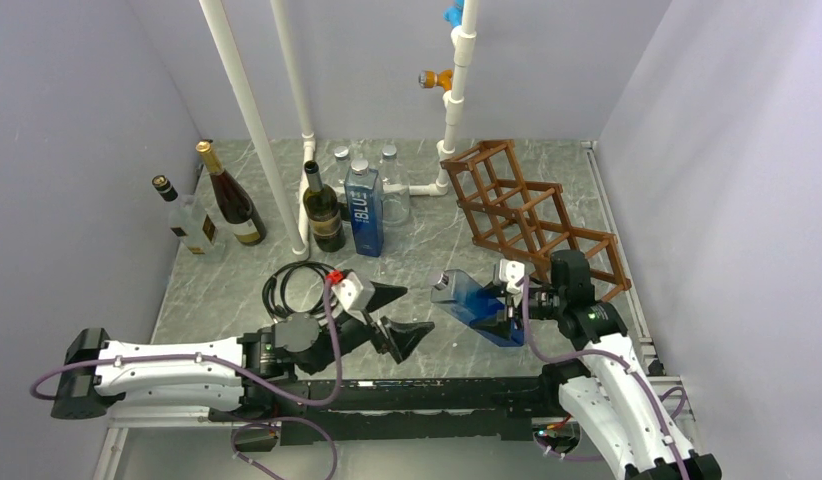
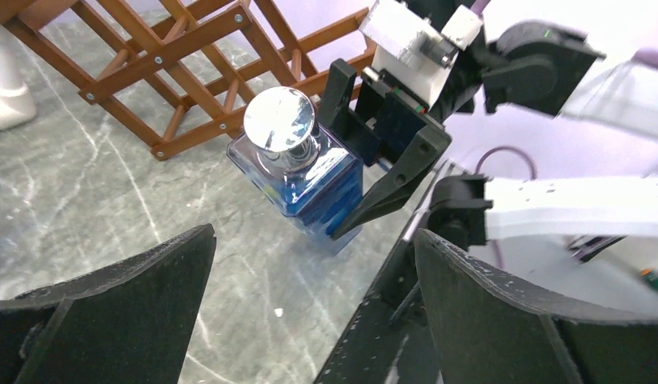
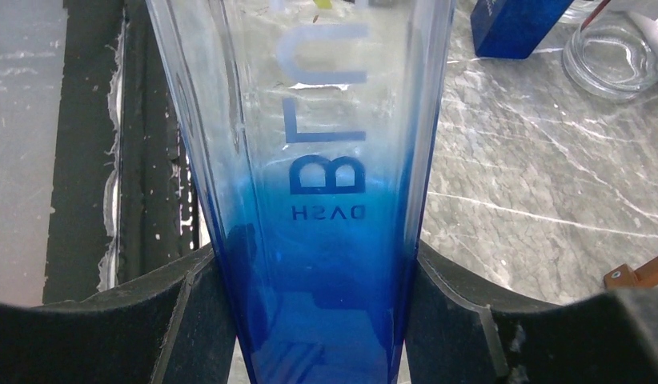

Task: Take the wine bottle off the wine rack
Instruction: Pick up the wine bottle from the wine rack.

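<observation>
The wine bottle [image 1: 475, 305], a square blue glass one with a silver stopper [image 2: 279, 120], is held clear of the wine rack [image 1: 532, 215], just in front of its lowest tier and over the surface [image 1: 227, 290]. It is tilted, with the stopper toward the left arm and the base toward the right. Whether its lower corner touches the surface cannot be told. The right jaws are clamped on the blue-tinted lower body, one pad on each flat side, as the right wrist view shows. The left jaws are spread wide and hold nothing; they are near the stopper end but apart from it.

The lift out of the rack is judged done, and passing the bottle to the left jaws is taken to be what comes next. A firm grip should be kept, since smooth flat glass can be expected to slide between the pads as the weight shifts. The stopper end should be brought between the left jaws. Room should be given to the rack's front corner. The right jaws should be opened only once the left jaws have gripped the bottle
</observation>
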You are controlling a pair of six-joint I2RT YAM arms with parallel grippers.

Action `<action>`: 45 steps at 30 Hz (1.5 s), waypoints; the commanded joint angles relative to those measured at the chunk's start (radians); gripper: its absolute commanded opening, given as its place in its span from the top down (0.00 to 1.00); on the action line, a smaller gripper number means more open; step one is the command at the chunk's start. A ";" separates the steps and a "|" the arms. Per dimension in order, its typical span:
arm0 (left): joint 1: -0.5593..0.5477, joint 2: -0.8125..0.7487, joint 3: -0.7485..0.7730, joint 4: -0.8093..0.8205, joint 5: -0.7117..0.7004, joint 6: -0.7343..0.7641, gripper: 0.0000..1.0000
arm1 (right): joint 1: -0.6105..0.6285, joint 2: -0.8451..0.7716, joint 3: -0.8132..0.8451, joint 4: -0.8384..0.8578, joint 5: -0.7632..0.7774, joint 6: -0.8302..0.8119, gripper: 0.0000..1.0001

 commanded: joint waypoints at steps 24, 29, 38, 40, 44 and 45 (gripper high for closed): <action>0.048 0.427 0.136 0.420 -0.225 -0.321 0.01 | -0.023 -0.081 -0.082 0.414 -0.076 0.391 0.79; 0.068 0.491 0.182 0.446 -0.193 -0.345 0.01 | -0.022 -0.084 -0.092 0.427 -0.072 0.405 0.79; 0.090 0.613 0.360 0.100 -0.238 -0.586 0.14 | -0.024 -0.089 -0.096 0.435 -0.050 0.415 0.79; 0.093 0.634 0.402 0.011 -0.250 -0.638 0.15 | -0.024 -0.089 -0.098 0.440 -0.048 0.420 0.79; 0.093 0.671 0.444 -0.048 -0.267 -0.668 0.16 | -0.025 -0.092 -0.104 0.452 -0.045 0.431 0.79; 0.094 0.682 0.461 -0.093 -0.274 -0.680 0.16 | -0.025 -0.093 -0.105 0.452 -0.045 0.433 0.79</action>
